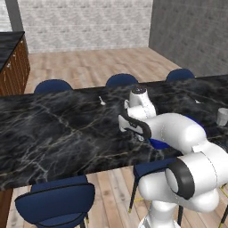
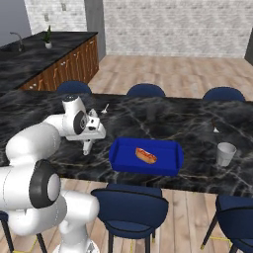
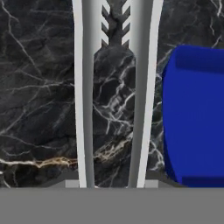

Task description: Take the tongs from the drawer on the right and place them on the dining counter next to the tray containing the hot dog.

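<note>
Silver tongs (image 3: 111, 87) run from 6 toward 12 o'clock in my hand view, toothed tips at top, both arms pinched between my gripper (image 2: 87, 147) fingers, narrow hold. Black-veined dining counter (image 2: 197, 123) lies below. Blue tray (image 2: 146, 156) sits near, at 3 o'clock of tongs, hot dog (image 2: 146, 155) inside. White cup (image 2: 226, 153) stands beyond tray.

The long black marble-veined surface (image 2: 163, 116) of the dining counter carries a bright blue tray (image 2: 146, 157) near its front edge, holding a hot dog (image 2: 146, 155). A pale cup (image 2: 226, 153) stands on the surface to the tray's right.
</note>
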